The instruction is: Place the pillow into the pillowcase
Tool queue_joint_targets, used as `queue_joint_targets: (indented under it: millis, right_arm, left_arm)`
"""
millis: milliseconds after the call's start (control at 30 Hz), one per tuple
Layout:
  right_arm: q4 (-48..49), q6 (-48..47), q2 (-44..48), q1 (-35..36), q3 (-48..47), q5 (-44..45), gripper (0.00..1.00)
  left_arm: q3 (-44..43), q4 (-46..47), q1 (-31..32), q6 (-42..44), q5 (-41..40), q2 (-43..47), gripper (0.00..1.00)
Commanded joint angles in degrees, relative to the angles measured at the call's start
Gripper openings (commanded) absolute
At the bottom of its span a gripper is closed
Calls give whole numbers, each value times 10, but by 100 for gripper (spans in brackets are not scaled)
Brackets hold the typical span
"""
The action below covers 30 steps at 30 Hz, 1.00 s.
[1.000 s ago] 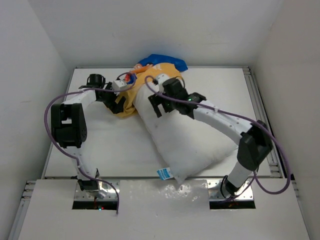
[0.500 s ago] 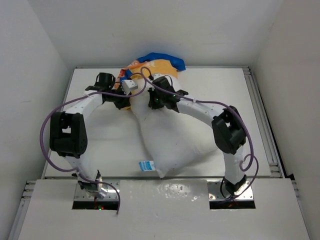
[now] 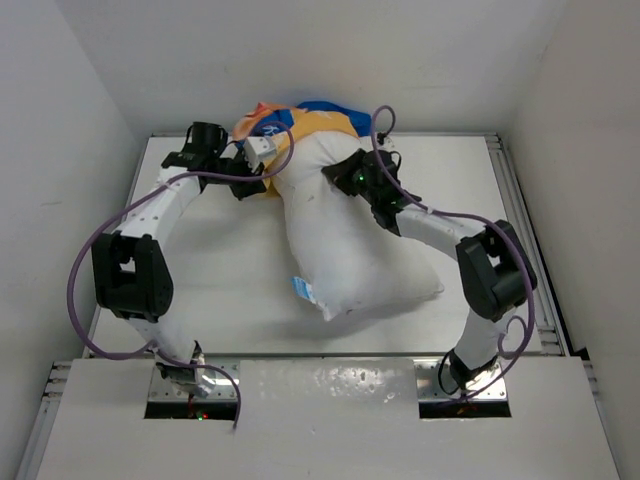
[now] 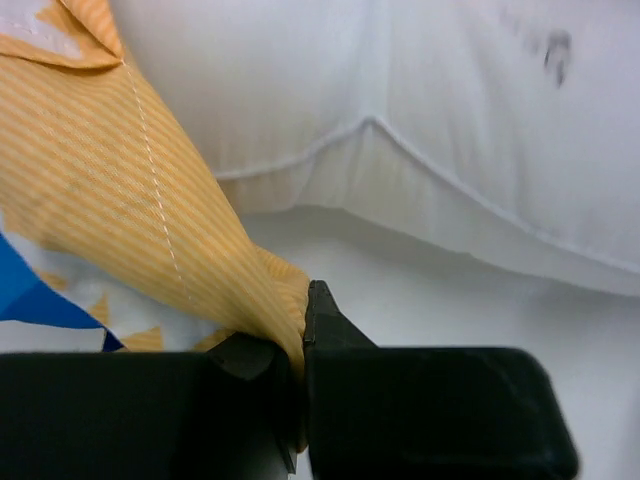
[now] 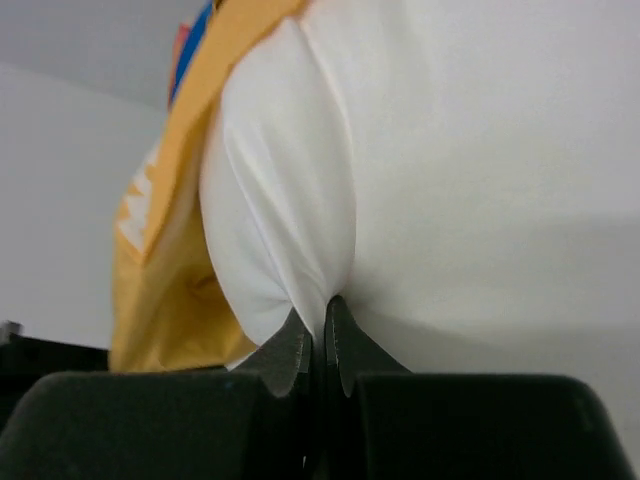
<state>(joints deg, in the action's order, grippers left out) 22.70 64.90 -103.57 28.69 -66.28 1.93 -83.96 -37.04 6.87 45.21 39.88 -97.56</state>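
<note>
Left gripper (image 4: 305, 300) pinches pillowcase (image 4: 120, 200), right gripper (image 5: 322, 320) pinches pillow (image 5: 450, 150) fold — pillowcase mouth indistinct.

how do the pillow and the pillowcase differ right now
Colour: the pillow is plain white; the pillowcase is orange-yellow and blue. Shape: the pillow lies plump across the table; the pillowcase is bunched at the far edge. Grip: the right gripper pinches a fold of the pillow; the left gripper pinches the pillowcase's orange cloth. Shared: both are soft, each held by a shut gripper.
</note>
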Motion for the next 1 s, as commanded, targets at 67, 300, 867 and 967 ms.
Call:
queue_joint_targets:
  millis: [67, 300, 867, 967]
  right_arm:
    - [154, 66, 81, 8, 4, 128, 0]
    - [133, 57, 70, 55, -10, 224, 0]
    - [-10, -249, 60, 89, -40, -37, 99]
    - [-98, -356, 133, 73, -29, -22, 99]
  left_arm:
    - [4, -34, -2, 20, 21, 33, 0]
    - [-17, -231, 75, 172, 104, 43, 0]
    - [103, -331, -69, 373, 192, 23, 35]
    - [129, -314, -86, 375, 136, 60, 83]
